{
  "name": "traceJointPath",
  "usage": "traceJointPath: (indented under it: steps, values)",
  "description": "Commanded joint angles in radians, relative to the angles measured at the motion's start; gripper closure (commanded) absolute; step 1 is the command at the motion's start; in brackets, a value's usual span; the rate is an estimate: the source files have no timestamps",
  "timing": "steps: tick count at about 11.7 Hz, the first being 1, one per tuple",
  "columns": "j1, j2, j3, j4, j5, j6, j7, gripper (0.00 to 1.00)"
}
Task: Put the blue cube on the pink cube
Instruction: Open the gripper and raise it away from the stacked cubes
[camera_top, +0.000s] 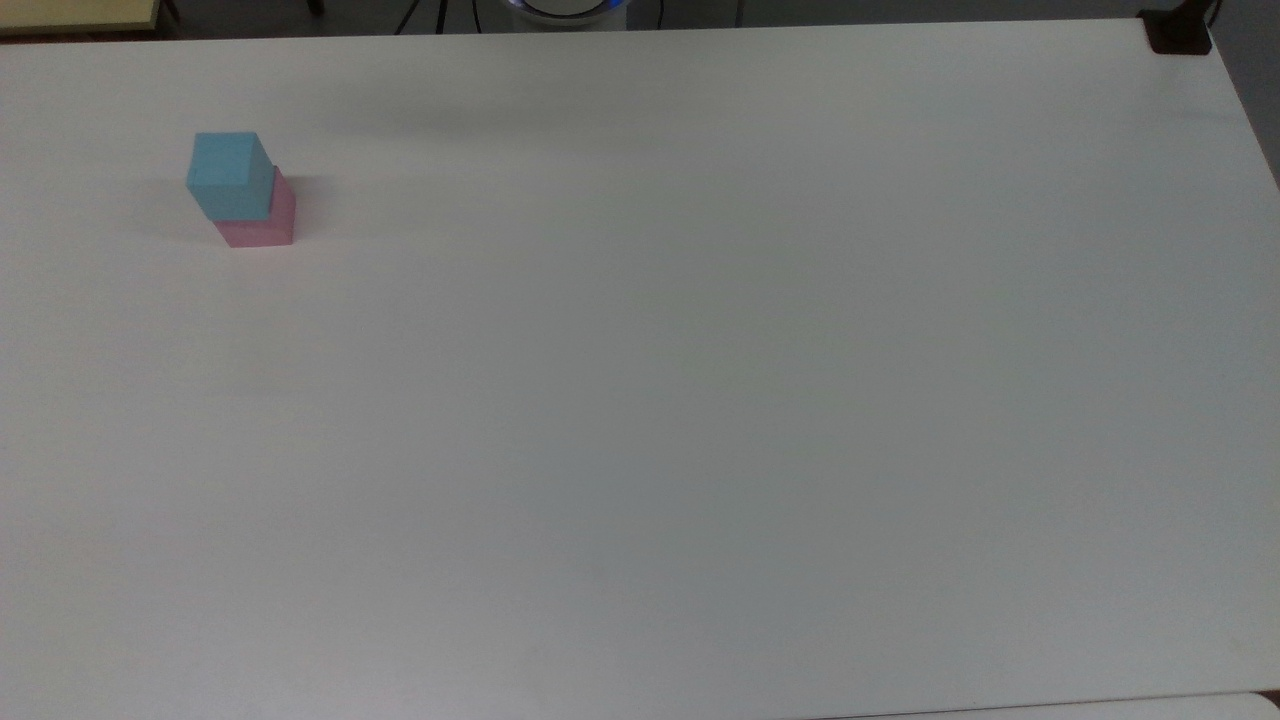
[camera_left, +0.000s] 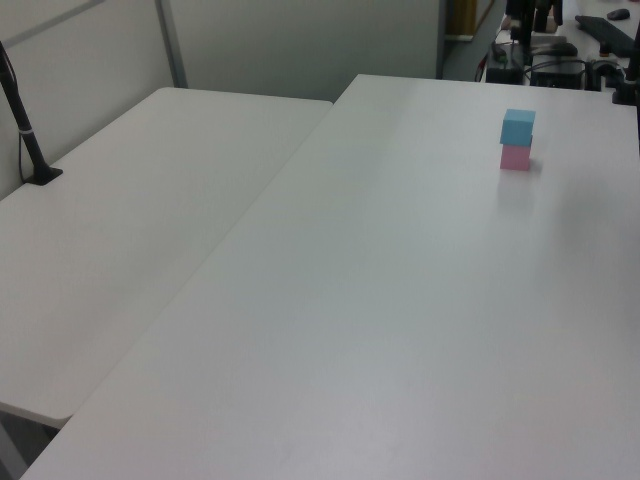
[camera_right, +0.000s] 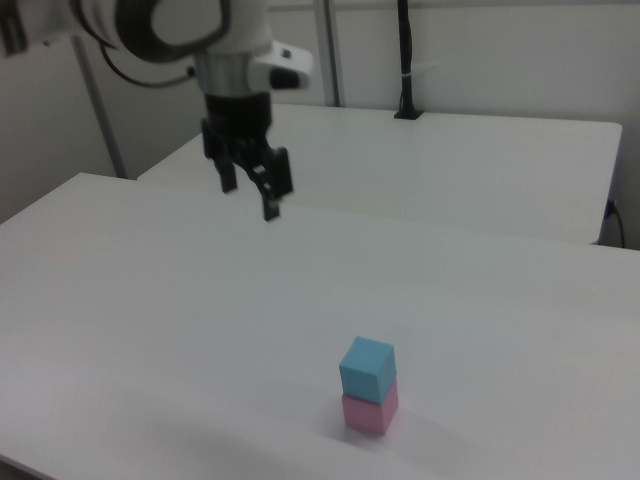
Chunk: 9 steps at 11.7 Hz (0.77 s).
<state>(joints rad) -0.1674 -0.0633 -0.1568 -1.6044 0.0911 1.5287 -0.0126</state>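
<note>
While the blue cube (camera_top: 229, 174) sits squarely on top of the pink cube (camera_top: 262, 228), the pair stands as a small two-block tower near the far left corner of the white counter (camera_top: 700, 400) in the top view. Both blocks are matte, plain-faced and close to the same size: the upper one a light sky blue, the lower one a pastel pink. In the top view the blue block covers most of the pink one, leaving a strip of pink showing along the top view's right and near sides. In the left view the tower (camera_left: 517, 140) stands toward the far right of the counter, blue directly over pink, their faces touching. In the right view the blue cube (camera_right: 367, 368) looks turned slightly about the vertical against the pink cube (camera_right: 370, 411), one corner jutting toward the camera, yet it rests flat and upright. The gripper (camera_right: 250, 196) hangs in the air well apart from the tower, up and toward the right view's left, its two dark fingers (camera_right: 270, 203) spread apart with nothing between them. A second white table (camera_left: 130, 230) adjoins the counter on the left view's left.
</note>
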Motion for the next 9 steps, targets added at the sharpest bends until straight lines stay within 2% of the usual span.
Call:
traceJointPath:
  steps: [1, 3, 4, 6, 9]
  values:
    - [0.107, -0.032, 0.005, 0.0, 0.022, -0.012, 0.08, 0.0]
    - [0.091, -0.026, 0.08, -0.009, 0.004, 0.077, 0.027, 0.0]
    - [0.094, -0.018, 0.086, -0.017, -0.005, 0.1, 0.016, 0.0]
    - [0.101, -0.006, 0.108, -0.017, -0.089, 0.108, -0.007, 0.0]
    - [0.1, -0.009, 0.108, -0.016, -0.126, 0.096, -0.021, 0.0]
